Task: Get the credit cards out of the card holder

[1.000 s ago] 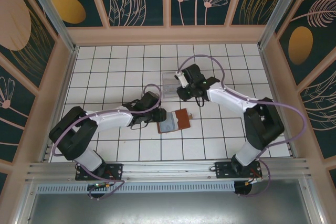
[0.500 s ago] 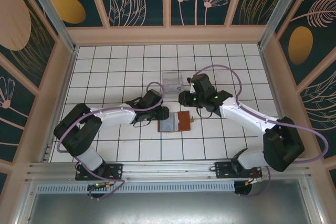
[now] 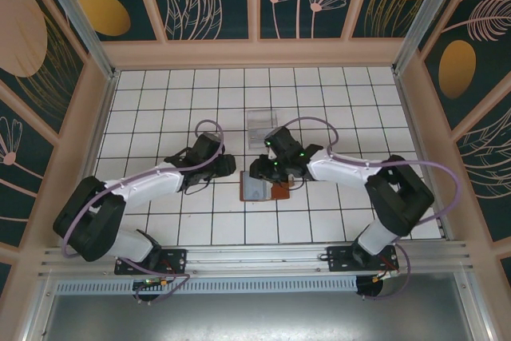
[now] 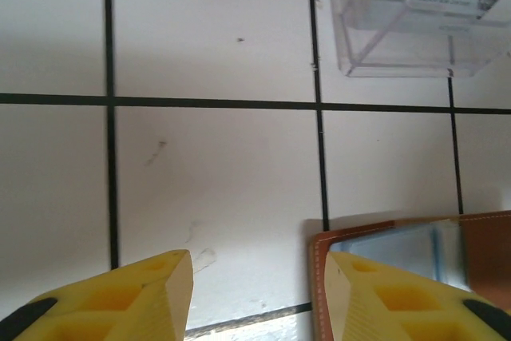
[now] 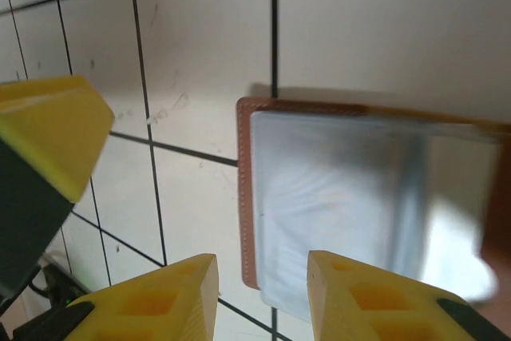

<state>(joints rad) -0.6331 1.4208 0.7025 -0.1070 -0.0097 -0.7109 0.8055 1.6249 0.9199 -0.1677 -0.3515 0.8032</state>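
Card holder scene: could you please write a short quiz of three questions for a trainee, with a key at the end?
1. True or false: the card holder lies open on the tiled table.
2. In the top view, where is the clear tray relative to the card holder? A: farther from the arm bases. B: nearer to the arm bases. C: on top of it.
3. Fill in: the jaws of the right tool, above the card holder's edge, are ____.
Key: 1 true; 2 A; 3 open.
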